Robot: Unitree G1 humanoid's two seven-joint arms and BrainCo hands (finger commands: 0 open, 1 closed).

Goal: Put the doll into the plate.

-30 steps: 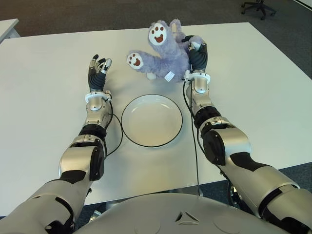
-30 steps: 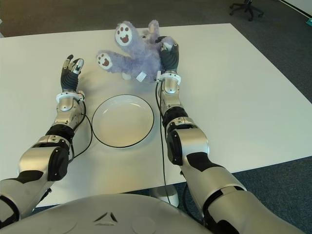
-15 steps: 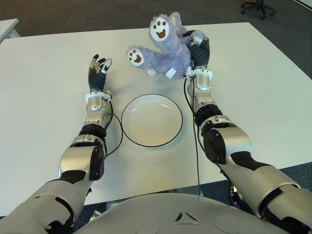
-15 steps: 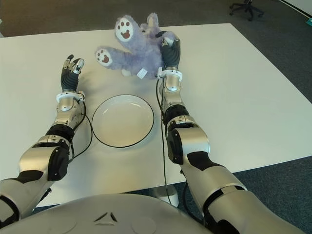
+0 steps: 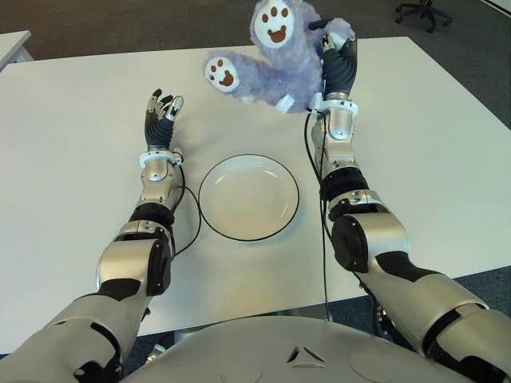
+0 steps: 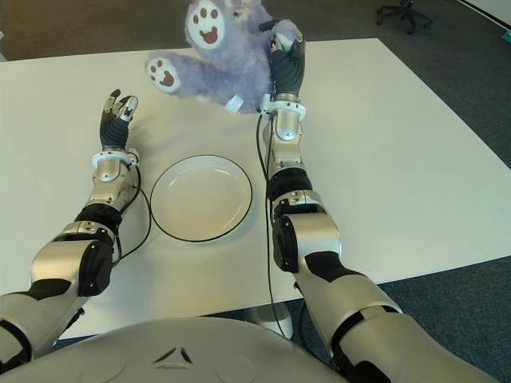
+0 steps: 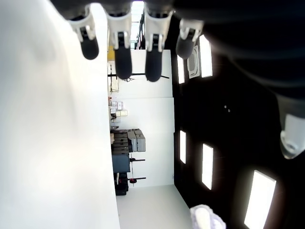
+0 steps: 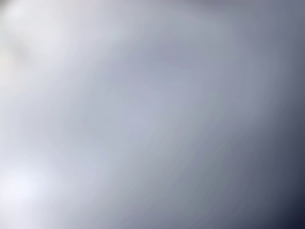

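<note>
Above the table's far side: we see our right hand [image 5: 338,70] gripping the doll [image 5: 275,60].
Plate [image 5: 248,197]: near, empty.
Left hand [image 5: 160,110]: fingers relaxed, left of plate.

No legible text, labels, brands, numbers or signs in any view. Small white tag [image 5: 287,102] on purple doll [image 5: 279,68]: print, if any, too small to read. Robot arms and white plate [image 5: 209,209] carry no readable markings.
</note>
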